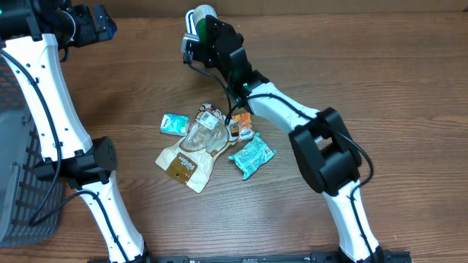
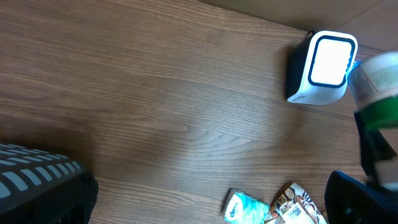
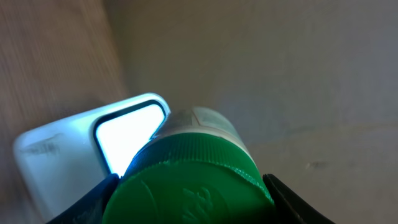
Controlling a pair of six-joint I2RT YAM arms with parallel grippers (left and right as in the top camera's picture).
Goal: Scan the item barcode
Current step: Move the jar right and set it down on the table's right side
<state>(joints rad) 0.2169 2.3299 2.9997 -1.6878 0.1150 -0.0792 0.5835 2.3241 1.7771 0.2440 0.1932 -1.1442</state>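
1. Bottle (image 1: 201, 14), green-capped, is held by the right gripper (image 3: 193, 199), clamped on its sides, just beside the lit scanner (image 2: 323, 67) near the table (image 1: 380, 66) far edge.
2. Left gripper (image 1: 91, 25) is shown spread wide, empty, at the far left.
3. Bare wood is seen between scanner and packets (image 1: 208, 142).

The white box-shaped plastic scanner (image 2: 320, 68) has a glowing white window rimmed in black and blue. Just beside the scanner, the pale plastic bottle (image 3: 186, 186) has a ridged green cap. The grained wooden table (image 1: 380, 66) around the scanner is warm brown.
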